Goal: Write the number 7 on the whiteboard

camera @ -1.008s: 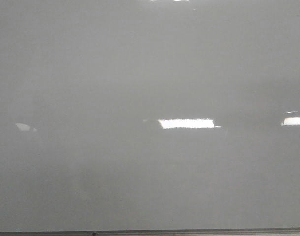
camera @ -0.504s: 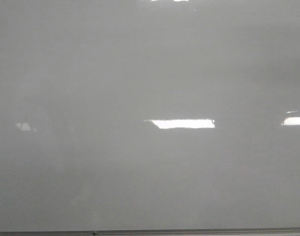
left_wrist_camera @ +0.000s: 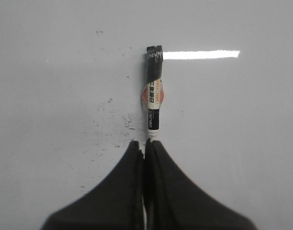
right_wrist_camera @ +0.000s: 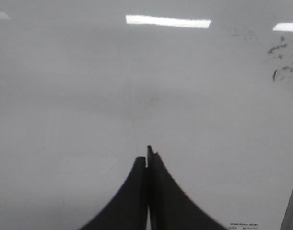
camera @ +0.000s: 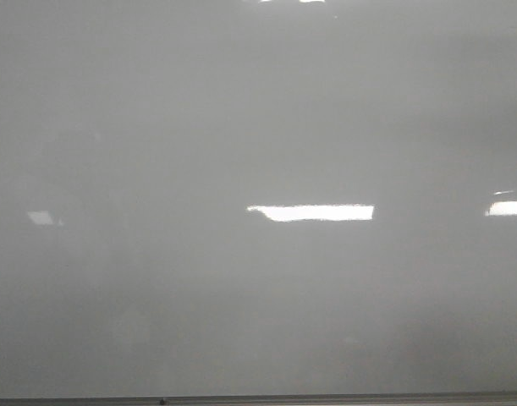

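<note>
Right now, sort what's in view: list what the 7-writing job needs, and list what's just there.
For the job:
- whiteboard, no 7 drawn on it yet
- marker, on the board just beyond the left gripper's tips

Just there:
- right gripper, shut with nothing in it
- bright light reflection on the board
- dark smudges of old ink

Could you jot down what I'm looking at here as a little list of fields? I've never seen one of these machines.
Surface: whiteboard, glossy pale grey, with bright light reflections
Writing: no number 7 visible in any view
Marks: faint dark smudges in the left wrist view
Left claw: shut, holding nothing, just short of a marker with a black body and a printed label
Right claw: shut, holding nothing visible
Front view: no arm in sight
</note>
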`<state>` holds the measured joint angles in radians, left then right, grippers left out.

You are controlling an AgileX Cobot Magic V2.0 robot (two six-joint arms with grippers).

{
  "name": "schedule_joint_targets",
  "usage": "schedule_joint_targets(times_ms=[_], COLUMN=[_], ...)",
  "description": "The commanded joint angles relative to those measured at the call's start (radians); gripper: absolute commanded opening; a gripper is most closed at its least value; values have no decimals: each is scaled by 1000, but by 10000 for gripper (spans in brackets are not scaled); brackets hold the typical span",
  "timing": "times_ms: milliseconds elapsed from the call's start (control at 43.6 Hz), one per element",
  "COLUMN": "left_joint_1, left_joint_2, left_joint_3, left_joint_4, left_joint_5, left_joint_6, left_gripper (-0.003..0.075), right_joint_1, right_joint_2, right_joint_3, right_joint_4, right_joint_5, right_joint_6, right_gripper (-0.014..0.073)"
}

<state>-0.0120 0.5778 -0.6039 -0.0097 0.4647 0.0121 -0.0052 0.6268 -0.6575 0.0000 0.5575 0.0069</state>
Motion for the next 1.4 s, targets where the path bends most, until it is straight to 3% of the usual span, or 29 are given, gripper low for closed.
schedule_joint_targets(times_ms=[0,137,206,275,389,504,893,1375], left_joint_1=[-2,-2,-2,-2,-2,-2,-2,-38], left_joint_2=[40,90,116,147,191,247,510,775], left_joint_3=[-32,-32,-32,-35,-46,-76,-210,-265], left_joint_4=[-8,-32,-32,-32,-32,-32,-32,-30], left_joint_5=[-75,-73,-73,-73,-65,-59,-85,-307], left_joint_6=[-12,-12,-12,-12,-12,-12,-6,-6], left_gripper=[-20,-15,31,132,398,561,564,564], right_joint_1=[-7,-7,-6,6,39,71,131,131], right_joint_2=[30,41,41,41,41,41,41,41], right_joint_3=[-32,-32,-32,-32,-32,-33,-33,-33], right_joint_4=[-6,0,0,0,0,16,20,20], right_joint_5=[-42,-12,-12,-12,-6,7,7,3], right_joint_6=[-33,-46,-46,-46,-46,-46,-46,-46], right_gripper=[-67,-51,27,158,462,610,612,612])
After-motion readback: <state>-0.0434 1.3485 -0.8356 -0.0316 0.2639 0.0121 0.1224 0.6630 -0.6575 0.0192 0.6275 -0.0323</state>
